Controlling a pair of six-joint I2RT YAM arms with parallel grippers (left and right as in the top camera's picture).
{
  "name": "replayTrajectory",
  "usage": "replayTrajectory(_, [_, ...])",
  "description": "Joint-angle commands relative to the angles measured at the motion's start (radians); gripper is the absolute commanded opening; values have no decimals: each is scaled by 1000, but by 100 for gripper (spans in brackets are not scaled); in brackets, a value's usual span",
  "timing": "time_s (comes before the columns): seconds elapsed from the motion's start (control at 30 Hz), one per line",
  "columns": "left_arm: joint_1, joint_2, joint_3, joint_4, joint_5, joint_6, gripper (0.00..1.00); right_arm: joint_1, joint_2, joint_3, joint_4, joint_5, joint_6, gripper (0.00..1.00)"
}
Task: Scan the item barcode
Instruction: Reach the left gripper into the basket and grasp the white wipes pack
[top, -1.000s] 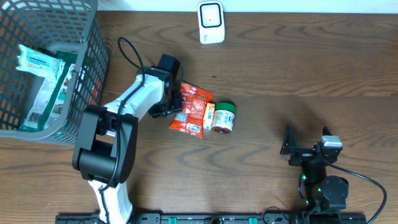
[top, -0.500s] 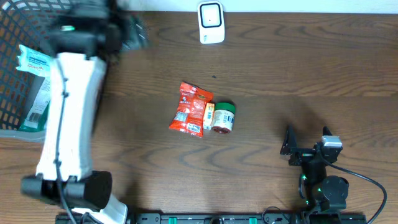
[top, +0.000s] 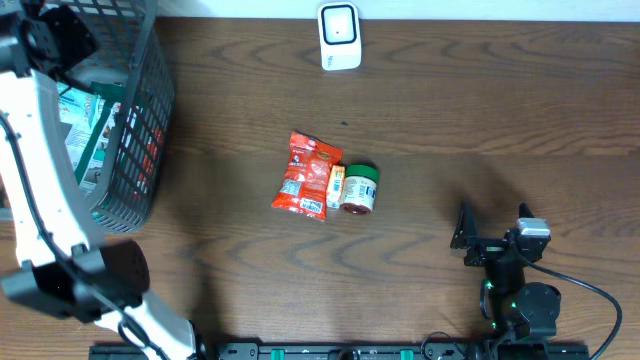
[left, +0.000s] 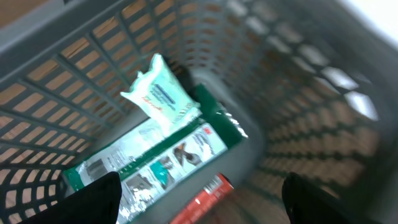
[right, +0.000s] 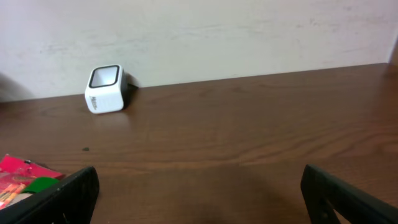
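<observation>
Overhead, nearest the front edge of the table (top: 480, 120), the right gripper (top: 466, 236) sits low at the right side, well apart from everything. Its wrist view shows both fingers (right: 56, 199) spread wide with only bare wood between them, touching nothing.

Farther in, at the middle of the table, a red snack packet (top: 305, 175) lies flat. A small yellow-and-white item (top: 337, 185) is just beside its right edge, and a green-lidded jar (top: 361, 189) is just beside that.

At the far left stands a grey mesh basket (top: 140, 150). The left arm reaches over it, and the left gripper (left: 200, 186) hangs above the basket's inside. Its jaws stand wide apart, one dark finger at each lower corner of the wrist view, holding and touching nothing. Below them in the basket a pale green wipes pack (left: 158, 96) lies on a long green-and-white package (left: 155, 165), with a red item (left: 196, 208) beside that. This view is blurred, so no print can be read.

At the far edge sits the white scanner (top: 340, 37), its dark-rimmed face tilted upward.
</observation>
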Motion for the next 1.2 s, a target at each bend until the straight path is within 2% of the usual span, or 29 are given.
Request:
replayTrajectory(0.0, [59, 109, -12, 42, -16, -20, 84, -6, -4, -1, -3, 9, -7, 99])
replayTrajectory(0.1, [85, 194, -12, 87, -16, -80, 87, -6, -4, -1, -3, 9, -7, 99])
replayTrajectory(0.3, [95, 358, -13, 129, -27, -170, 88, -6, -4, -1, -3, 9, -7, 99])
replayTrajectory(0.5, [95, 403, -13, 145, -103, -282, 88, -6, -4, -1, -3, 9, -7, 99])
replayTrajectory(0.93, [97, 426, -77, 267, -143, -296, 88, -6, -4, -1, -3, 9, -7, 99])
replayTrajectory(1.17, [97, 427, -195, 395, -144, -296, 89, -6, -4, -1, -3, 9, -7, 99])
